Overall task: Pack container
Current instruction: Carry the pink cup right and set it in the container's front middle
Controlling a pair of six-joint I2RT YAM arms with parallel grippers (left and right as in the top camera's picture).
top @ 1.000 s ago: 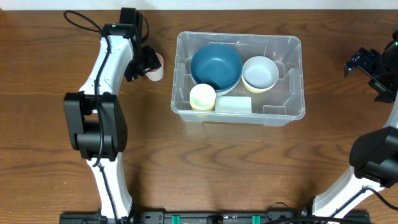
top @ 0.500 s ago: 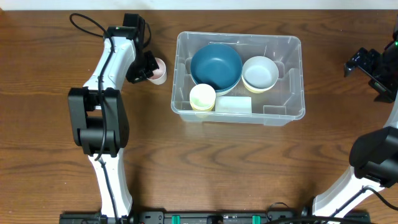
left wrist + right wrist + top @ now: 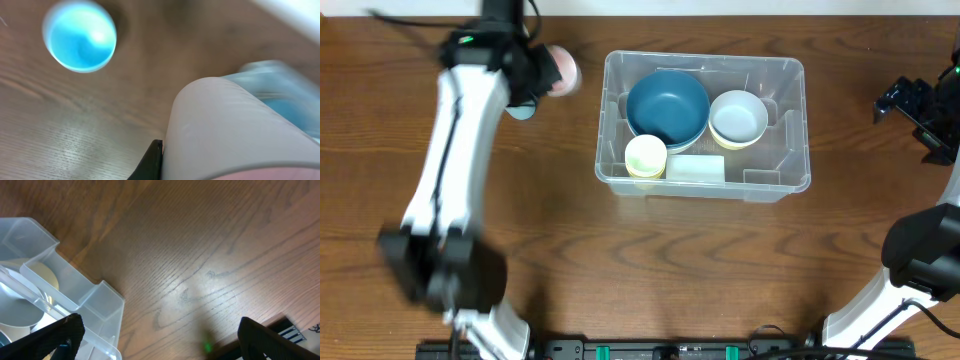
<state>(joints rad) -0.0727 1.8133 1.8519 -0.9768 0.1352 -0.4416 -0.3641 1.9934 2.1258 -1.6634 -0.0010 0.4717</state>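
Note:
The container (image 3: 786, 177), a large clear bin, stands at the table's middle. In it are a blue bowl (image 3: 667, 107), a white bowl (image 3: 738, 118) and a pale yellow cup (image 3: 645, 157). My left gripper (image 3: 540, 74) is raised left of the bin's far corner, shut on a pink cup (image 3: 563, 68). In the left wrist view that cup (image 3: 235, 125) fills the lower right, with one black finger (image 3: 153, 161) pressed on its side. My right gripper (image 3: 912, 104) hangs open at the far right with nothing between its fingers (image 3: 61, 335).
A light blue cup (image 3: 520, 108) stands upright on the table under the left arm, also in the left wrist view (image 3: 80, 36). The bin's near corner (image 3: 102, 305) sits left of the right gripper. The table's far edge runs close behind the left gripper.
The left gripper closed on the pink cup and lifted it toward the table's far edge, the arm blurred by fast motion. The light blue cup came into view. The right arm stayed still.

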